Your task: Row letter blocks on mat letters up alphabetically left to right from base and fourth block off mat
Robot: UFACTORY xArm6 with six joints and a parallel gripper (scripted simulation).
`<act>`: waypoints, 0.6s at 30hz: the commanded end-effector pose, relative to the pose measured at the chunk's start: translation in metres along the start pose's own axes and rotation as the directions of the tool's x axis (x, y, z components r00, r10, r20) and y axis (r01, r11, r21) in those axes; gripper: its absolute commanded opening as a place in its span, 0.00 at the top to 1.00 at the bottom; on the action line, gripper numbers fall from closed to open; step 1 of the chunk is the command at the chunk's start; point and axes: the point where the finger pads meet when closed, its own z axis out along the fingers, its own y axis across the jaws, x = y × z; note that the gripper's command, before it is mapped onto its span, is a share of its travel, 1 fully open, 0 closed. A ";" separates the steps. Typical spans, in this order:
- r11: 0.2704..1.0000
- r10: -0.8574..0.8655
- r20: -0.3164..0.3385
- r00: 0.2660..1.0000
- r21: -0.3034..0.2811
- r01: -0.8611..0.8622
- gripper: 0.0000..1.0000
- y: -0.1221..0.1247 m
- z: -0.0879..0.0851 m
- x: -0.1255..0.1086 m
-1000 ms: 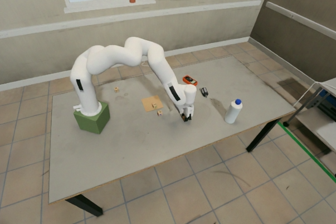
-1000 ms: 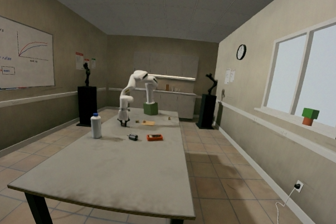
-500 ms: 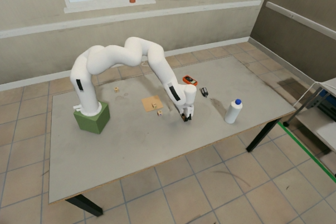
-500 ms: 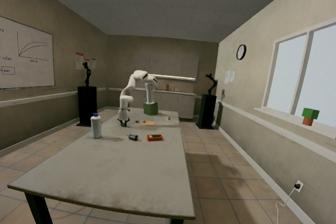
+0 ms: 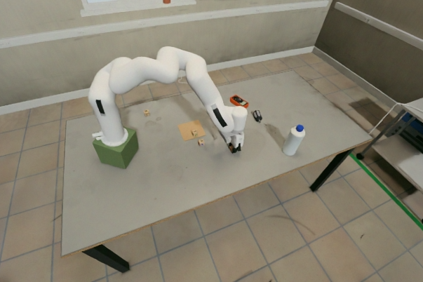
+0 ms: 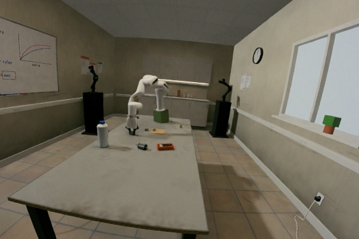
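Note:
A tan mat [image 5: 191, 130] lies in the middle of the table, also in the exterior view [image 6: 159, 131]. One small wooden block [image 5: 194, 132] sits on the mat. A second block [image 5: 200, 142] lies just off the mat's near edge. A third block [image 5: 146, 112] lies far off, toward the back left. My gripper [image 5: 233, 149] is down at the table surface to the right of the mat and is shut on a fourth wooden block [image 5: 230, 148], mostly hidden by the fingers. It also shows in the exterior view [image 6: 132, 131]. The letters are too small to read.
A white bottle with a blue cap [image 5: 293, 140] stands right of the gripper. An orange meter [image 5: 239, 101] and a small black device [image 5: 257, 116] lie behind the gripper. The green base block [image 5: 116, 149] stands at the table's left.

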 end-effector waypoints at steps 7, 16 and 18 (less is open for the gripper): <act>1.000 0.000 0.006 1.000 0.002 0.000 0.72 -0.001 -0.016 -0.002; 1.000 0.000 0.006 1.000 0.002 0.000 0.72 -0.001 -0.065 -0.002; 1.000 0.000 0.006 1.000 0.002 0.000 0.72 -0.001 -0.080 -0.002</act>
